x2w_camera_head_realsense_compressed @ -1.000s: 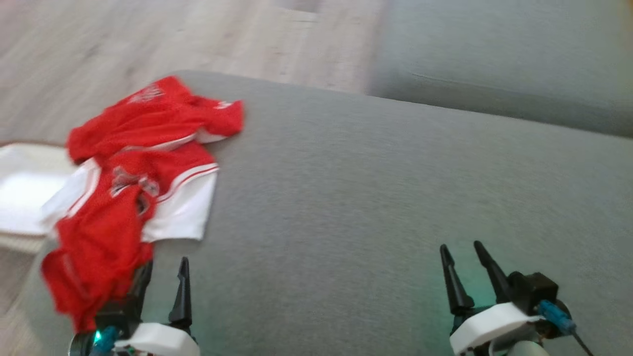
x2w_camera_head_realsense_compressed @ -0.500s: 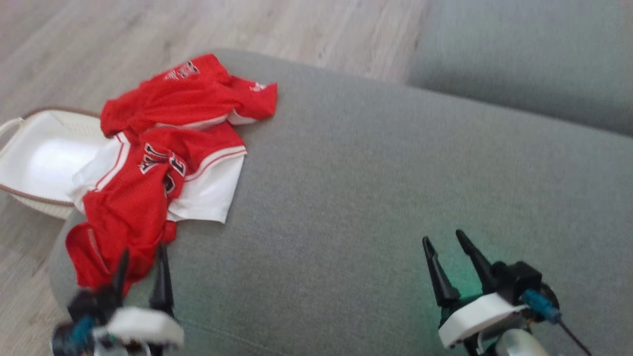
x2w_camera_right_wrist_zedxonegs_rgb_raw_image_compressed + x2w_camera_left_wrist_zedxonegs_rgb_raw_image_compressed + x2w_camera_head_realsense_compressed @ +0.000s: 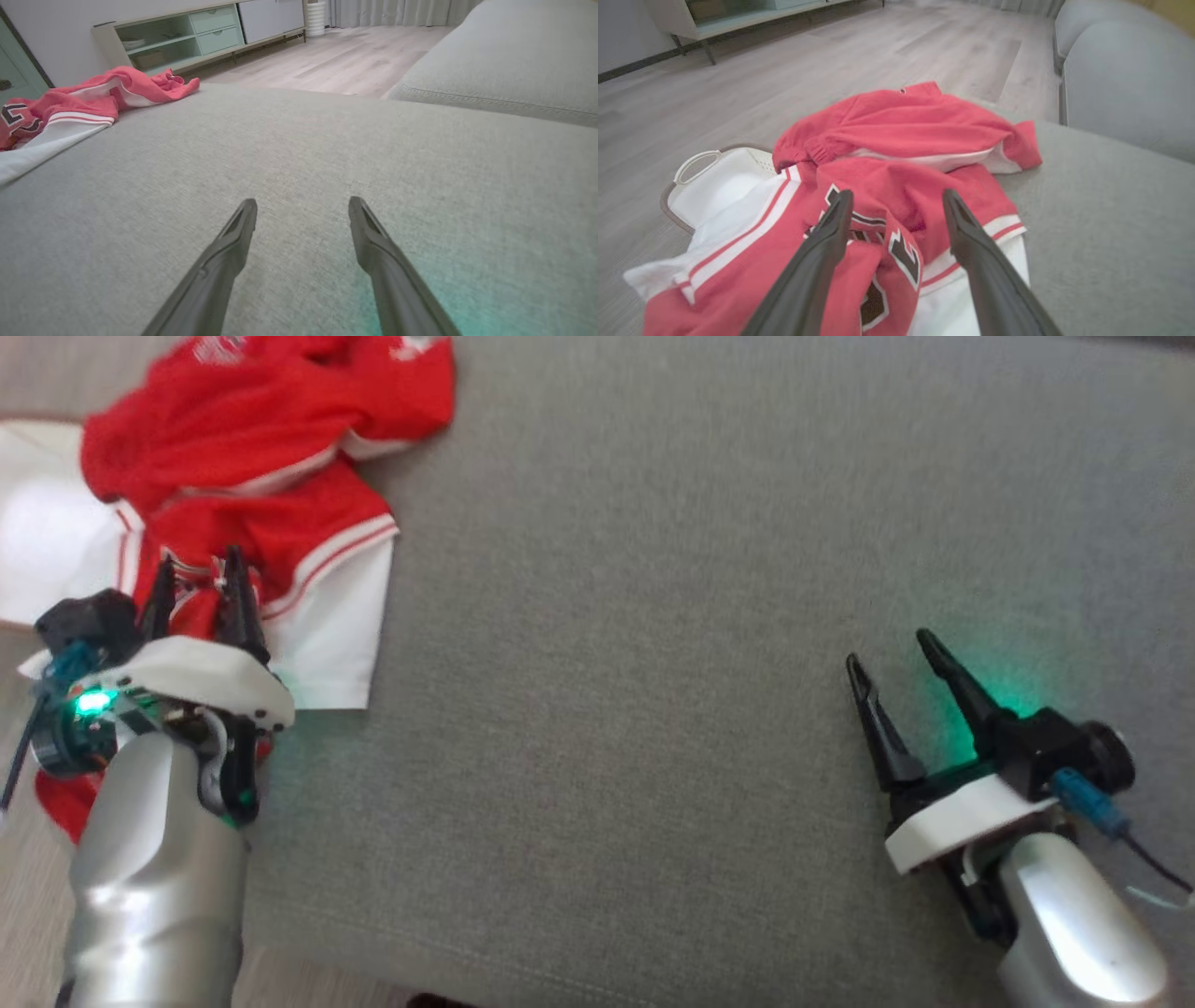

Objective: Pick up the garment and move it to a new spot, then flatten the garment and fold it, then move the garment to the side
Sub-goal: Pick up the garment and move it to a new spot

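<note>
Jaws wide apart on both sides, nothing held. L gripper (image 3: 198, 565) over crumpled red-and-white garment (image 3: 252, 420), fingertips above the lettered front; touching the cloth or not, can't tell. Garment bunched at far-left corner of grey sofa cushion (image 3: 653, 616), white part draped off the edge over white basket (image 3: 719, 182) on wood floor. R gripper (image 3: 888, 649) well apart from garment, low over bare cushion, green glow on fabric beside it.
</note>
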Robot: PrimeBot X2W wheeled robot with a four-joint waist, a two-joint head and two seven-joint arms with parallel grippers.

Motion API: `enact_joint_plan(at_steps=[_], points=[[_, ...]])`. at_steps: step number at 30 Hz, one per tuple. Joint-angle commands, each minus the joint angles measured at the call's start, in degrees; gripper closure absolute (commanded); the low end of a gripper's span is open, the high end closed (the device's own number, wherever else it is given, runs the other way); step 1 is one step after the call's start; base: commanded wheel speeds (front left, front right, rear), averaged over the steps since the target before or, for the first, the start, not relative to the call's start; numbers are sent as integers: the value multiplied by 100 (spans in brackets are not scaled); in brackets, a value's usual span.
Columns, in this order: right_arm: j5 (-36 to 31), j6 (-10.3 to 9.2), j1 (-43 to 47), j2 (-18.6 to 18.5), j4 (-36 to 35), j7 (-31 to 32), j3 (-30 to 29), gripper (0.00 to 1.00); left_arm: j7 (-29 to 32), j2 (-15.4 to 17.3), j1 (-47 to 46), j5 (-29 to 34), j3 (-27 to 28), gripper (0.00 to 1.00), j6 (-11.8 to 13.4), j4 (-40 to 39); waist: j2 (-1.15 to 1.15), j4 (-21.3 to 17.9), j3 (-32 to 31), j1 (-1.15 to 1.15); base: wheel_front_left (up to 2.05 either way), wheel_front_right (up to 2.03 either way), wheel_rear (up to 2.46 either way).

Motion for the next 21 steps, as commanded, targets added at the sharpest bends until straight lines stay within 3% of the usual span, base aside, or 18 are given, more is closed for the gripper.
enact_joint_plan(at_steps=[1,6,10,11,13,14,21], points=[[-29,-4,-103,-95,-230,-69,154,0,74,323,-266,32,158,0,77,63,0,-85,401,-2,0,0,0],[47,-4,-44,-328,-446,-50,144,0,254,384,-647,167,19,0,232,961,0,-76,544,-2,0,0,0],[122,-4,104,-430,-614,49,133,0,177,420,-754,218,-69,0,211,1568,0,-75,456,-2,0,0,0],[137,-4,139,-442,-650,78,133,0,122,435,-769,239,-94,4,207,1680,0,-72,422,-2,0,0,0],[166,-4,209,-451,-714,137,130,0,32,441,-800,256,-137,76,168,1886,0,-60,341,-2,0,0,0],[179,-4,241,-451,-748,162,130,0,-16,443,-819,261,-155,99,153,1974,0,-50,307,-2,0,0,0],[251,-4,381,-447,-846,258,183,0,-321,437,-940,97,-97,100,-10,2313,0,16,67,-2,0,0,0]])
